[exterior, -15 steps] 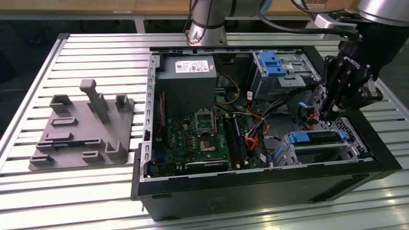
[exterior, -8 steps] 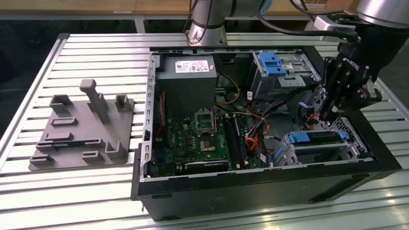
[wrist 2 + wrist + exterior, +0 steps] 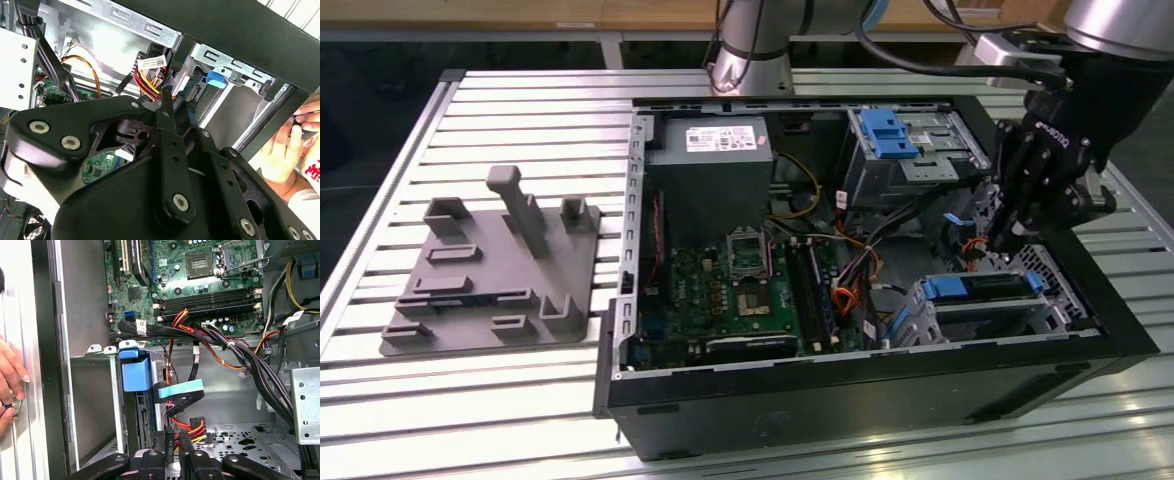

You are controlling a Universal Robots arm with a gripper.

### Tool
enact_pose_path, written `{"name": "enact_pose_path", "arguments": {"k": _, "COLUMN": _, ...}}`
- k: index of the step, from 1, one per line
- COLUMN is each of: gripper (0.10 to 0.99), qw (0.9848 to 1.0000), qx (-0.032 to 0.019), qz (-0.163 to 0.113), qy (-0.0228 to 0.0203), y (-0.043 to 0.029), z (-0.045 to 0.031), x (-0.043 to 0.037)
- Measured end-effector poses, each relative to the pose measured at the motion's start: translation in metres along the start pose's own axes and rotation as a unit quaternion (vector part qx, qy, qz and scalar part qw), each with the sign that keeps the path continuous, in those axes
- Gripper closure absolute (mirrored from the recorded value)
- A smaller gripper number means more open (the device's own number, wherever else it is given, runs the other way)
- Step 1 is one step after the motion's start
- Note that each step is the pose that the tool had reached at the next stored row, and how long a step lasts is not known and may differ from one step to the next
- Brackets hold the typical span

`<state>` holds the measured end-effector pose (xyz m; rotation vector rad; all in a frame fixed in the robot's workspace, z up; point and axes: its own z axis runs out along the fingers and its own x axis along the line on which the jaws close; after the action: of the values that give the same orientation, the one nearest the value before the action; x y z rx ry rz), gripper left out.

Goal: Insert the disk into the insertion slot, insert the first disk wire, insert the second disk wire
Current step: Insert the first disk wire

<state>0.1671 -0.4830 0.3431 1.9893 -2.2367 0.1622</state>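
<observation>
1. The disk (image 3: 977,288) lies in the slot (image 3: 1051,300), in the corner of the case (image 3: 854,400) on the exterior view's right. Its blue carrier is level with the slot's front, so this step is judged as done.
2. The end effector (image 3: 1007,238) is lowered into the case, just above the disk. In the second wrist view its fingers (image 3: 166,112) are brought together. In the first wrist view the black plug of the first disk wire (image 3: 194,426) seems to be pinched between them, though the contact itself is partly hidden.
3. The first disk wire is judged to be light. Its plug is hard plastic, but the red, yellow and black strands behind it look springy and may turn the plug aside. It is best taken by the flat sides of the plug, never by the strands.
4. The second disk wire (image 3: 182,389) hangs free just beside the carrier, its blue end apart from the fingers. It is judged thin and limp, with a small and fragile plug, so the plug body should be gripped squarely.
5. A person's hand (image 3: 10,382) is seen outside the case wall, well apart from the end effector.
</observation>
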Motion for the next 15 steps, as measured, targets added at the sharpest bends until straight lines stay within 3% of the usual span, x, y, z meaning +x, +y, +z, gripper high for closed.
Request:
{"name": "enact_pose_path", "arguments": {"k": 3, "gripper": 0.843, "qw": 1.0000, "qx": 0.0000, "qz": 0.000, "qy": 0.0000, "y": 0.0000, "z": 0.0003, "x": -0.0001}}
{"name": "enact_pose_path", "arguments": {"k": 5, "gripper": 0.922, "qw": 1.0000, "qx": 0.0001, "qz": 0.000, "qy": 0.0000, "y": 0.0000, "z": 0.0005, "x": -0.0001}}
{"name": "enact_pose_path", "arguments": {"k": 12, "gripper": 0.922, "qw": 1.0000, "qx": 0.0001, "qz": 0.000, "qy": 0.0001, "y": -0.0001, "z": 0.0007, "x": -0.0001}}
{"name": "enact_pose_path", "arguments": {"k": 15, "gripper": 0.922, "qw": 1.0000, "qx": -0.0030, "qz": -0.003, "qy": 0.0005, "y": -0.0026, "z": 0.0007, "x": -0.0005}}
